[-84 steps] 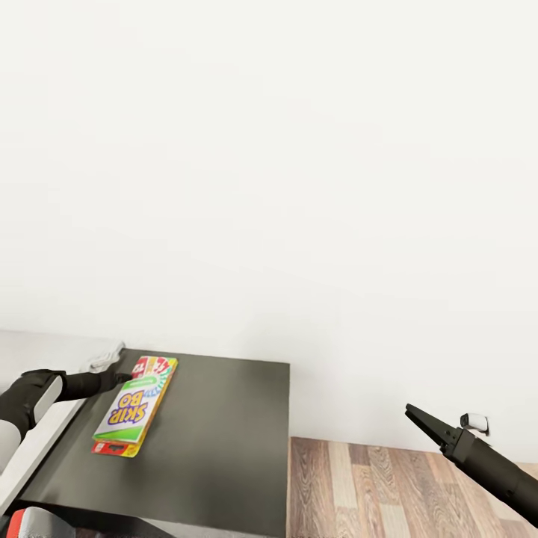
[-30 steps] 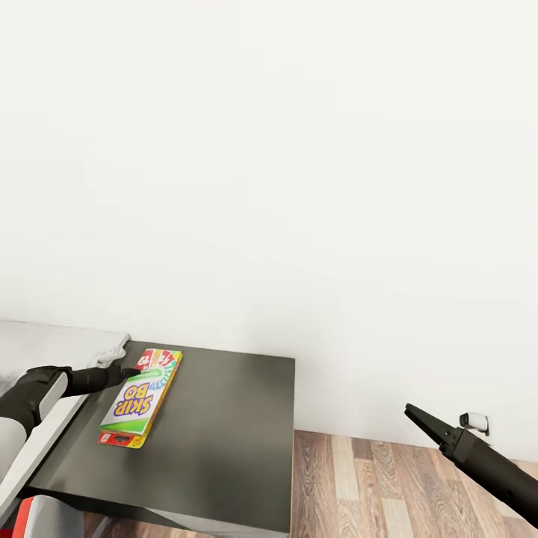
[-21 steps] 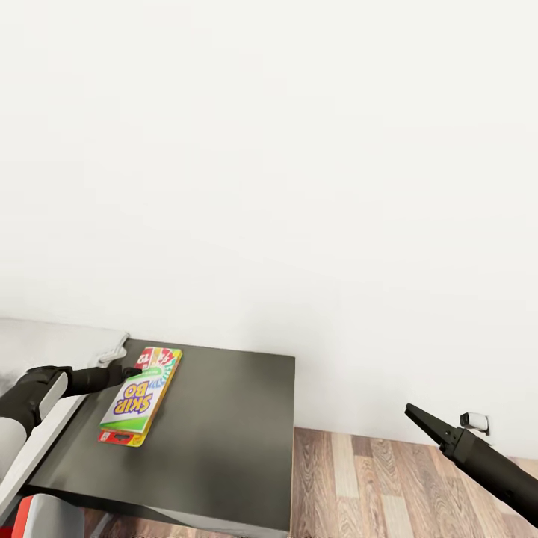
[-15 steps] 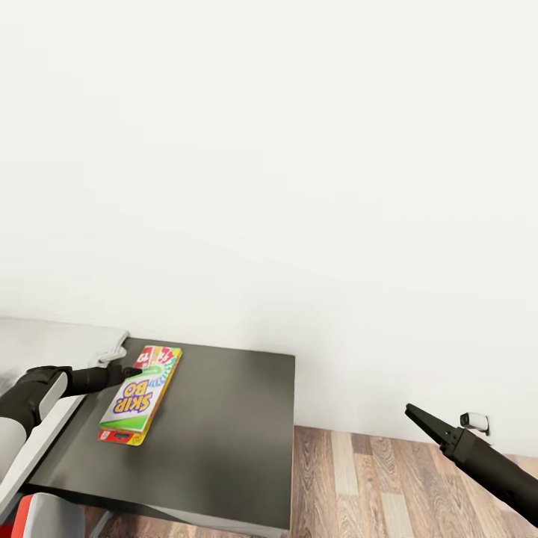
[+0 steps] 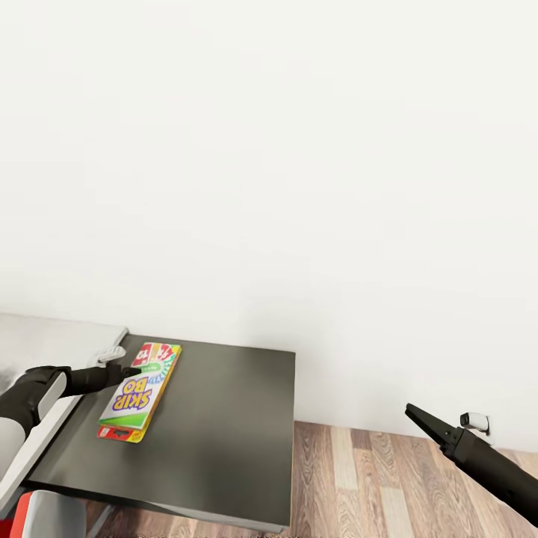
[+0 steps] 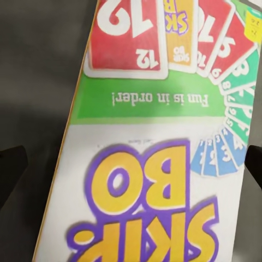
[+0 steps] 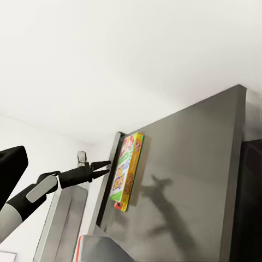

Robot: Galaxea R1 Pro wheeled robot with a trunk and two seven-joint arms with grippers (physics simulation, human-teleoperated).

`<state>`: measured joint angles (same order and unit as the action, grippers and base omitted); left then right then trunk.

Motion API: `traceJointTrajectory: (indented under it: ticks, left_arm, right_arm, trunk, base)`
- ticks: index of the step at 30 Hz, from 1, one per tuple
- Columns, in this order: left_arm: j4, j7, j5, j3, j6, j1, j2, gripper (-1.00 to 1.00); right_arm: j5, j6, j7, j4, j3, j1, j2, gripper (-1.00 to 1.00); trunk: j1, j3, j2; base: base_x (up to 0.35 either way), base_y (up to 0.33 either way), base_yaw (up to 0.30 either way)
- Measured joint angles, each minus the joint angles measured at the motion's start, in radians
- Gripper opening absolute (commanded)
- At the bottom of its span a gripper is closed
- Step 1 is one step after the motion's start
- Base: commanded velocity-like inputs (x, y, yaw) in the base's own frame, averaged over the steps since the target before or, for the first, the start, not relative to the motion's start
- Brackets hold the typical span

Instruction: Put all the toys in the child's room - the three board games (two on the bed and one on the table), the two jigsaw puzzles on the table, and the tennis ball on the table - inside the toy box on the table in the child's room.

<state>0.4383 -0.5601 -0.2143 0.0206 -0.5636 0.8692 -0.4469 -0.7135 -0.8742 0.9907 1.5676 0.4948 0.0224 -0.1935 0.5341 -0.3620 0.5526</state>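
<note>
Left end effector (image 5: 133,369) spread over SKIP BO box (image 5: 135,391), long axis toward wall (image 5: 299,187)

One board game (image 5: 133,394) is in sight: the white and yellow SKIP BO box, lying flat near the left edge of the dark worktop (image 5: 217,433). The left wrist view shows its printed face (image 6: 158,142) close up, and the right wrist view shows the same box (image 7: 126,170) from across the worktop.

Two claws are counted: the left claw (image 5: 131,370) over the far end of the box, and the right claw (image 5: 412,413) out past the worktop's right edge, above the wood floor (image 5: 373,478).

One small white camera sits on the right arm.
</note>
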Motion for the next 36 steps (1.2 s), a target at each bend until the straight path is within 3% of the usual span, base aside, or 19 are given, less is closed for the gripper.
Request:
traceJointTrajectory:
  ticks: [17, 36]
  left_arm:
    - [0.000, -0.051, 0.000, 0.000, 0.001, 0.000, -0.001, 1.00]
    - [0.000, -0.056, 0.002, -0.001, 0.031, 0.000, -0.007, 1.00]
  right_arm:
    - [0.000, 0.000, 0.000, 0.000, 0.000, 0.000, -0.001, 1.00]
    - [0.000, 0.000, 0.000, 0.000, -0.001, 0.000, 0.002, 1.00]
  trunk:
    - [0.000, -0.021, 0.000]
    - [0.000, -0.045, 0.000]
  base:
    - [0.000, 0.000, 0.000]
    - [0.000, 0.000, 0.000]
